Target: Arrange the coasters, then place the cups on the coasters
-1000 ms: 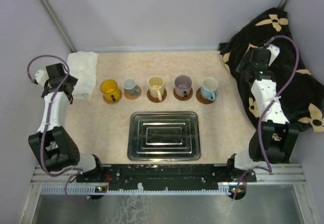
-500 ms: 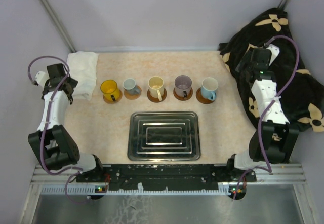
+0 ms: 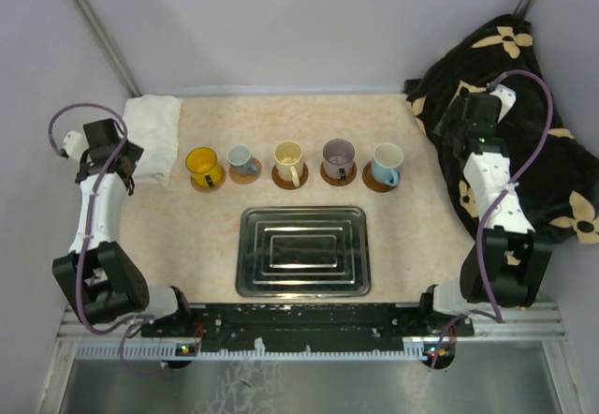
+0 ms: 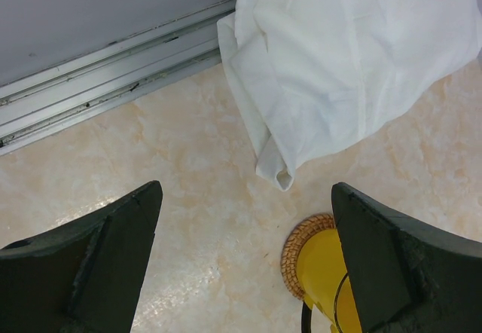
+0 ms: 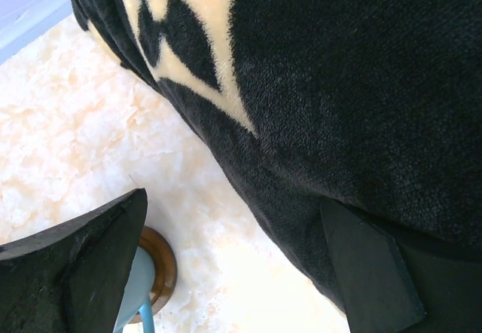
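Observation:
Several cups stand in a row across the table, each on a round brown coaster: yellow cup (image 3: 203,162), small grey-white cup (image 3: 241,158), cream cup (image 3: 288,159), purplish-grey cup (image 3: 337,156), light blue cup (image 3: 387,160). My left gripper (image 3: 120,161) hovers open at the left, apart from the yellow cup (image 4: 325,274) and its woven coaster (image 4: 294,245); the left gripper (image 4: 245,190) holds nothing. My right gripper (image 3: 457,125) hangs open at the right. In its wrist view the right gripper (image 5: 233,201) is empty, with the blue cup (image 5: 136,282) and coaster (image 5: 165,270) at lower left.
A rectangular steel tray (image 3: 301,286) lies in front of the row. A white cloth (image 3: 157,131) is bunched at the back left, beside the left gripper. A black flowered blanket (image 3: 552,142) covers the right side, under the right arm.
Both arms have shifted only slightly, the left elbow sinking a little toward the near edge. Cups, coasters and tray have not moved.

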